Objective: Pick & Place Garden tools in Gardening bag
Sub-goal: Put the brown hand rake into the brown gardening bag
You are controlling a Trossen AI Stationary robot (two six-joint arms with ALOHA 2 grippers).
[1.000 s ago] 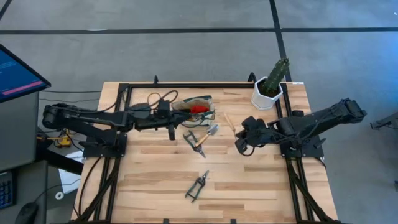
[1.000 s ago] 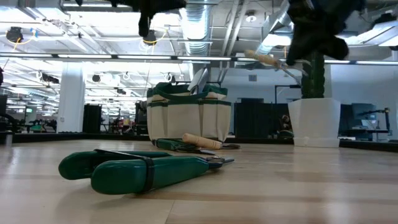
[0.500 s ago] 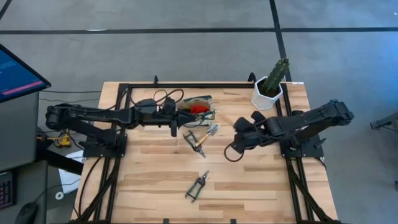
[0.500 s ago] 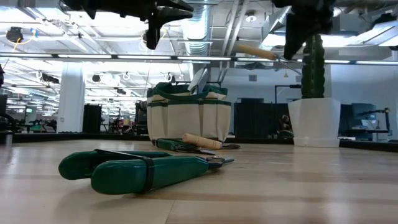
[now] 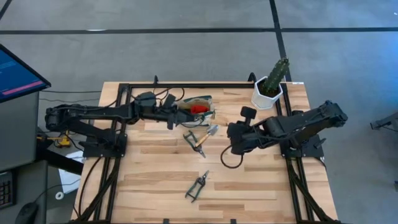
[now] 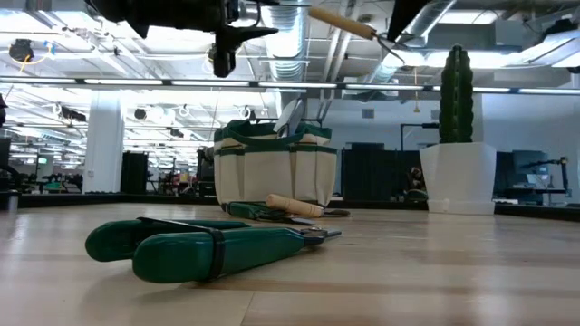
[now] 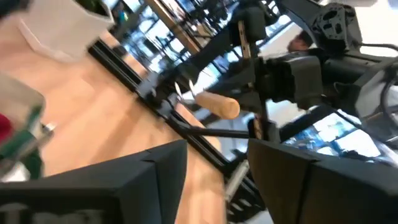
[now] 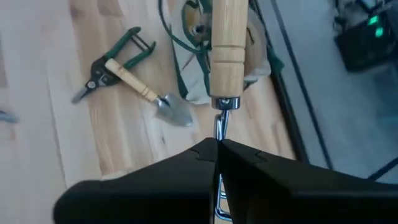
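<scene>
The cream gardening bag stands at the far middle of the table, a red-headed tool inside it. My left gripper hovers open just left of the bag, nothing between its fingers. To the bag's right, high above the table, my right gripper is shut on the thin wooden-handled tool. A wooden-handled trowel and green-handled shears lie flat in front of the bag. A second pair of shears lies nearer the front edge. My right gripper pinches the thin tool's metal shaft between its two fingers, just behind the wooden handle. The fingers slant down from the table's right side. The handle sticks out past the fingertips toward the bag, and the tool is lifted clear.
A white pot with a green cactus stands at the far right corner. A black frame borders the table. Bare wood stretches across the near half, around the second shears.
My right gripper has risen and gone toward the table's left, nearer the bag, rolling as it went; the thin tool has gone with it, and its handle now points up and toward the bag. My left gripper has swung a little toward the bag and rolled.
</scene>
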